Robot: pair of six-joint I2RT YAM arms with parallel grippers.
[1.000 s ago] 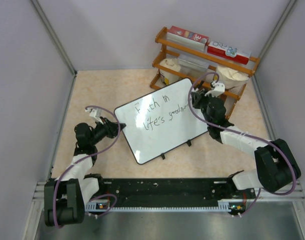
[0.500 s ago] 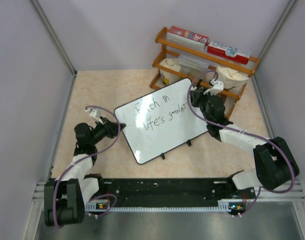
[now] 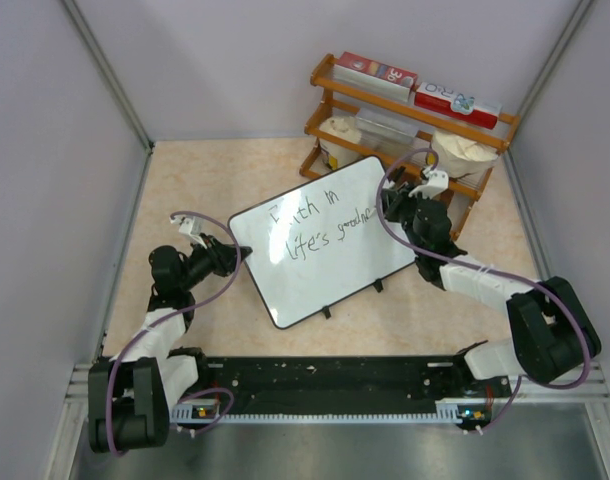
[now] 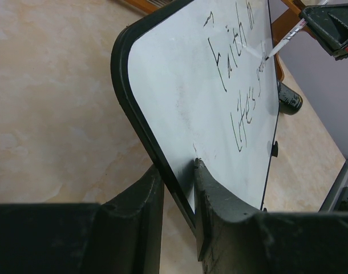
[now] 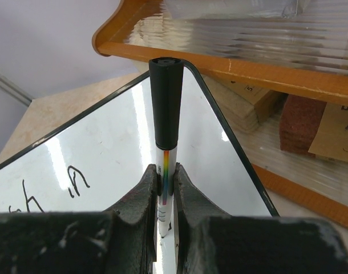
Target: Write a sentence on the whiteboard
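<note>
The whiteboard (image 3: 325, 250) lies tilted in the middle of the table, black-rimmed, with small black feet on its near edge. The sentence (image 3: 320, 225) runs in two black handwritten lines, "Faith in" over "life's goodne". My left gripper (image 3: 230, 255) is shut on the board's left edge (image 4: 162, 171), one finger on each face. My right gripper (image 3: 390, 208) is shut on a white marker (image 5: 165, 171) with a black cap end (image 5: 166, 103) pointing up. Its tip touches the board at the end of the second line (image 4: 267, 57).
A wooden shelf rack (image 3: 410, 120) stands behind the board's far right corner, holding red boxes (image 3: 375, 70), white bowls and a clear container. It shows close behind the marker in the right wrist view (image 5: 248, 68). Grey walls enclose the table.
The right gripper has shifted slightly right along the second line with the marker, adding to the last word. The left arm and the board have not moved.
</note>
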